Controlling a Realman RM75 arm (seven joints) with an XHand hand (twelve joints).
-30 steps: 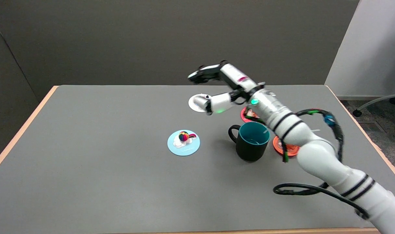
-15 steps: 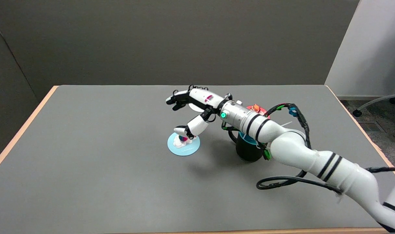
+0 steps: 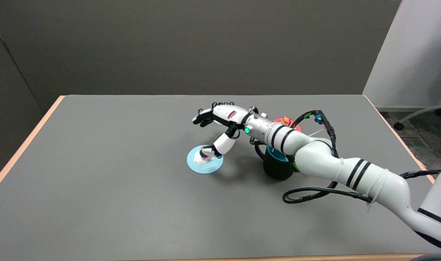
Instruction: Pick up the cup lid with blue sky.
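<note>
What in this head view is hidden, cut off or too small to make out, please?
- Head view: whether the right hand grips the round sky-blue cup lid; its thumb covers the lid's knob.
- The dark mug with teal inside: its mouth and handle lie mostly behind the white forearm.
- The red lid behind the arm: only about half of it shows.
- The small print on the blue lid is too small to read.

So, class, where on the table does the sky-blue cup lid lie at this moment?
In the head view the sky-blue cup lid lies flat near the table's middle, left of the dark mug, with the right hand reaching over its right edge.
</note>
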